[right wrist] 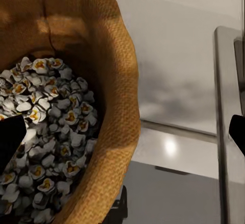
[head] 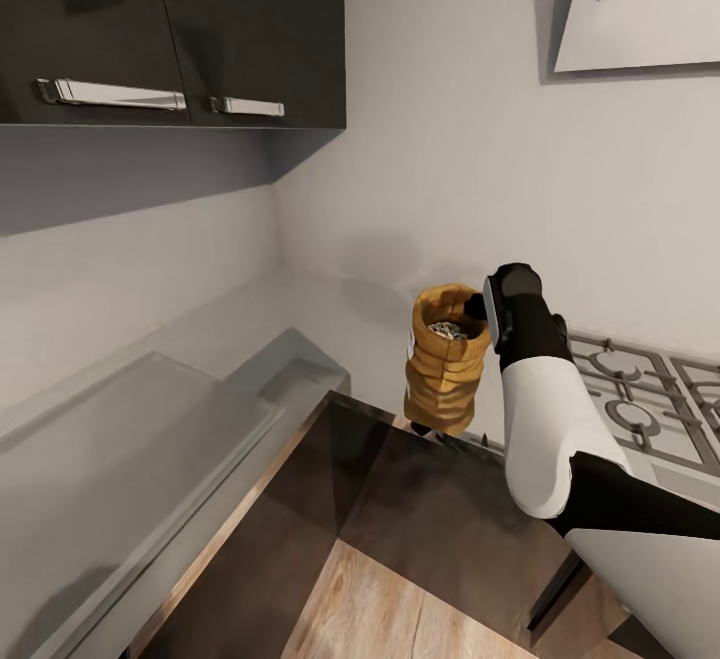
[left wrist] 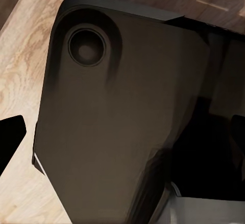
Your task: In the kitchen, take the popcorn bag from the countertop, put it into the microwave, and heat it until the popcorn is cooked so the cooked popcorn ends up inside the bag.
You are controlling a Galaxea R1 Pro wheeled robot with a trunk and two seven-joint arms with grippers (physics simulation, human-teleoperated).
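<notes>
A: What sits nearest the robot?

B: Wood floor (head: 380, 609) lowest down, then dark cabinet fronts (head: 300, 529) under the countertop (head: 130, 429). The white and black right arm (head: 560, 439) reaches up over them from the near right.

A: And the popcorn bag?

B: The popcorn bag (head: 447, 359) stands upright on the countertop by its front edge, near the inner corner where the two runs meet. Its base rests on the steel. The right gripper (head: 480, 311) meets it at the rolled rim on the hob side.

A: So the claw is holding it?

B: Not yet, it is wide open around the rim. In the right wrist view the sack wall (right wrist: 115, 106) passes between two dark fingertips (right wrist: 10, 145), one inside over the whitish kernels (right wrist: 48, 132), one outside.

A: The left claw?

B: In the left wrist view one dark fingertip (left wrist: 10, 140) shows beside a dark rounded panel (left wrist: 122, 127) of the robot's body; I cannot tell whether it is wide or narrow.

A: Farther back?

B: The gas hob (head: 640, 394) lies right of the bag, grey wall (head: 450, 139) behind, dark wall cupboards (head: 170, 29) upper left, and a pale hood (head: 650, 4) upper right.
</notes>
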